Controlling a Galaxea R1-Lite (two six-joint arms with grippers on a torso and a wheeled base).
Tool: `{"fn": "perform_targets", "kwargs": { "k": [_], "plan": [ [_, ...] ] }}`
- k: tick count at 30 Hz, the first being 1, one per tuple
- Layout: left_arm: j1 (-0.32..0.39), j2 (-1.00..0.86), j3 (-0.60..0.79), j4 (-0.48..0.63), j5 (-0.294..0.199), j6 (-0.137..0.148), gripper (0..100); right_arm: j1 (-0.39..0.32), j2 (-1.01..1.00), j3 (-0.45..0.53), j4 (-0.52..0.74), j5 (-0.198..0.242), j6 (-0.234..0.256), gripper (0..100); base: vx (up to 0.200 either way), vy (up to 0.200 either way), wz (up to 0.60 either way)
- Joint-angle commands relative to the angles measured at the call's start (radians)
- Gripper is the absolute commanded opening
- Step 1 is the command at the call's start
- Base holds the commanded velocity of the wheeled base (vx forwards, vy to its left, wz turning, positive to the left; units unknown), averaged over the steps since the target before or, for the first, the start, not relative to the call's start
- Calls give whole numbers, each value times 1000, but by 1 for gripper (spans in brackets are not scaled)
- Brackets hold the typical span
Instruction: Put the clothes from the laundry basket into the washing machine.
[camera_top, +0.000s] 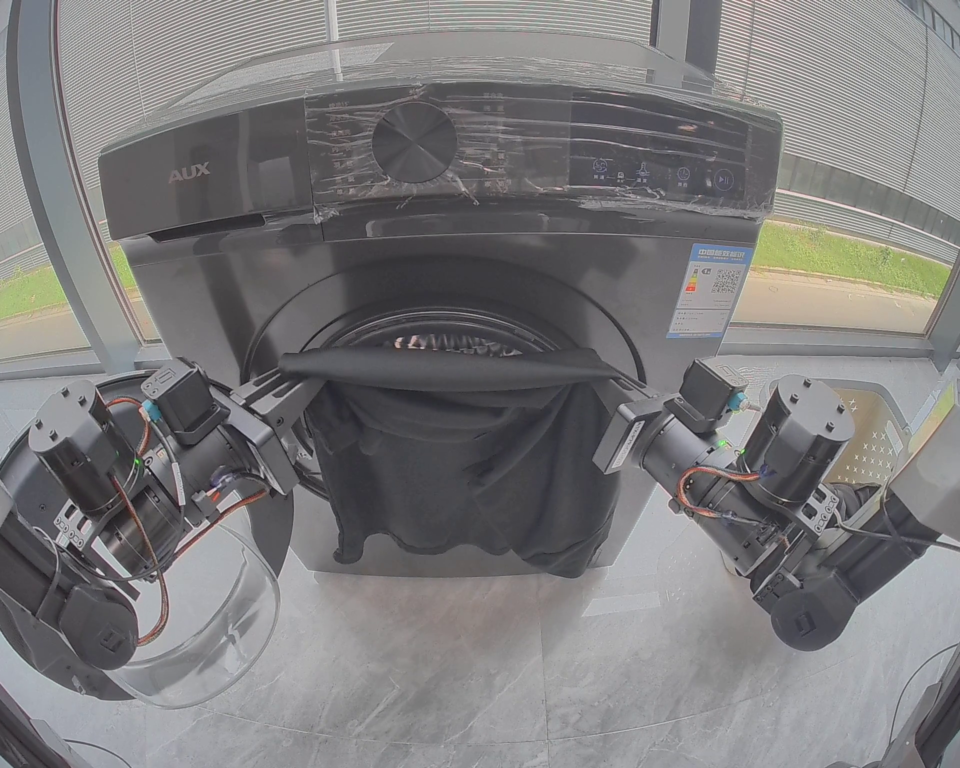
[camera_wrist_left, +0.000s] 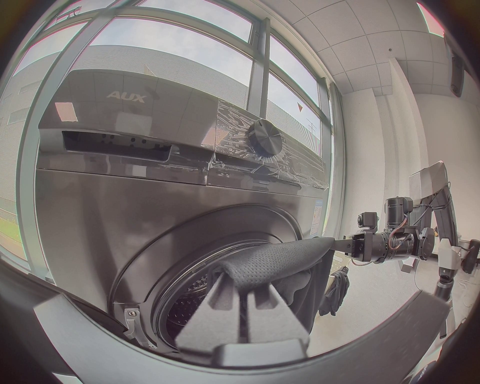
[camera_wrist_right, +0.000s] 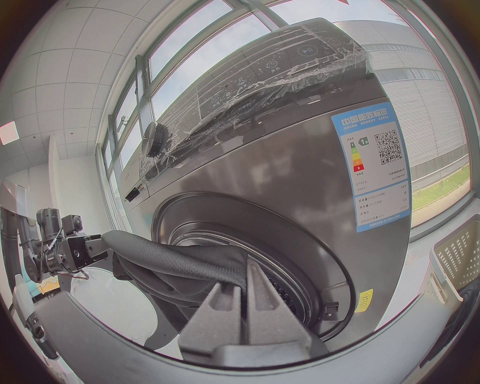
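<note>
A black garment (camera_top: 460, 450) hangs stretched in front of the washing machine (camera_top: 440, 200), its top edge pulled taut across the round drum opening (camera_top: 450, 335). My left gripper (camera_top: 283, 385) is shut on the garment's left end, and my right gripper (camera_top: 620, 385) is shut on its right end. In the left wrist view the fingers (camera_wrist_left: 220, 310) pinch the black fabric (camera_wrist_left: 280, 260) before the drum opening (camera_wrist_left: 192, 300). In the right wrist view the fingers (camera_wrist_right: 262, 305) clamp the cloth (camera_wrist_right: 175, 265) the same way. The laundry basket (camera_top: 880, 430) stands at the right of the machine.
The machine's round glass door (camera_top: 200, 600) is swung open at the lower left, under my left arm. Grey floor tiles (camera_top: 480, 660) stretch in front of the machine. Windows stand behind the machine.
</note>
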Motion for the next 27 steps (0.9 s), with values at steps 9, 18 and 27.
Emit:
{"fn": "perform_targets", "kwargs": {
  "k": [9, 18, 27],
  "plan": [
    [0, 20, 197, 1, -141, 27, 100, -1, 7, -15, 4, -9, 5, 0, 0, 0, 0],
    [-3, 118, 237, 0, -166, 113, 100, 34, 21, -22, 1, -9, 3, 0, 0, 0, 0],
    [-16, 259, 157, -3, -137, 143, 100, 71, 27, -42, 17, -3, -3, 0, 0, 0, 0]
  ]
}}
